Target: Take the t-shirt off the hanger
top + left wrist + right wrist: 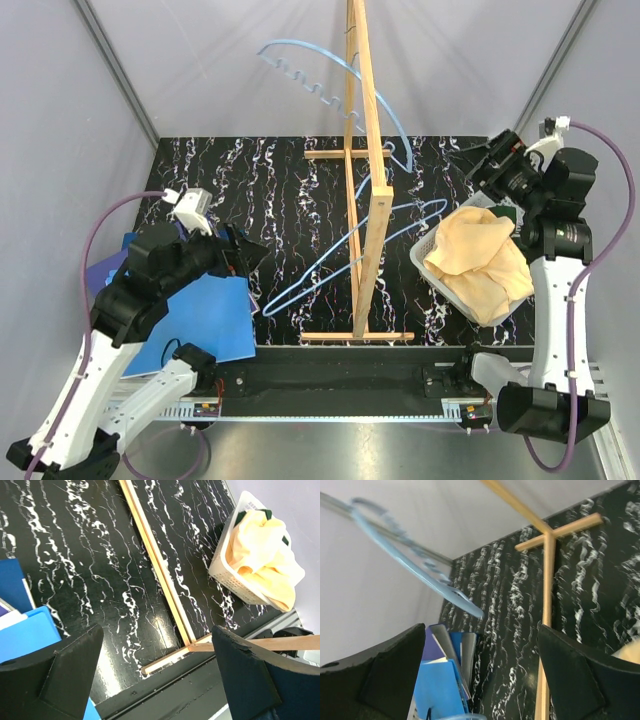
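Observation:
The yellow t-shirt (480, 262) lies bunched in a white basket (428, 260) at the right; it also shows in the left wrist view (265, 555). A bare light blue hanger (330, 85) hangs on the wooden rack (370, 180). A second blue hanger (345, 255) hangs from the rack above the mat. My left gripper (157, 672) is open and empty above the mat's near left. My right gripper (480, 672) is open and empty, raised at the far right above the basket.
Blue folders and notebooks (195, 320) lie at the left under my left arm. The rack's wooden base bar (165, 570) runs across the black marbled mat (280, 200). Grey walls close in on both sides.

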{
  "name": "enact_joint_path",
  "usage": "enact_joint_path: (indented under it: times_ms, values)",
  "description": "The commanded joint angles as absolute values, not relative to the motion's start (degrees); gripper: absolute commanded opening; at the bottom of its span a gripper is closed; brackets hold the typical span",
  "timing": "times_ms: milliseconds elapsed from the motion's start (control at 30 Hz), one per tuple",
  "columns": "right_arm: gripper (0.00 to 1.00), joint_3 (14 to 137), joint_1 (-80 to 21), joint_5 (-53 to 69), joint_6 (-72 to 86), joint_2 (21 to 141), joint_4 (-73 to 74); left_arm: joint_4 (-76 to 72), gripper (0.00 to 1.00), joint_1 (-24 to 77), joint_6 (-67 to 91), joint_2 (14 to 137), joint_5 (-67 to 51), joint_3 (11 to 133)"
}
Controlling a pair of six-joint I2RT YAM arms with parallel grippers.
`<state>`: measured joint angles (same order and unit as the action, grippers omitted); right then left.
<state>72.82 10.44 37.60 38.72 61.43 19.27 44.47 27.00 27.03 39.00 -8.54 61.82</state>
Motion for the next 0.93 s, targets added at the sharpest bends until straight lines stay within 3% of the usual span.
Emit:
enact_joint_path:
  times_ms: [0,200,300,433,533,900]
  values:
    - [1.0,72.8,10.2,25.2,34.2,56.4,35.2,39.2,0.94,26.8,27.0,40.4,-12.5,59.9]
    - [1.0,64.6,10.2,15.1,34.0,51.3,44.6,34.3,0.94,26.8,28.8,41.4,-14.4,54.9]
    - [1.0,59.3,10.2,19.8,32.4,49.3,46.0,31.1,0.93,26.8,31.0,41.4,-15.7,51.2]
    - [1.0,51.6,10.1,41.2,31.5,46.9,42.9,26.1,0.93,26.9,34.1,39.6,-19.2,44.0]
    - [1.0,46.0,9.1,50.9,33.8,43.7,39.8,21.0,0.93,26.9,36.9,36.9,-22.0,38.7]
    - [1.0,31.6,-2.2,59.6,36.9,33.1,37.2,13.1,0.94,26.9,47.2,17.9,-28.1,20.9]
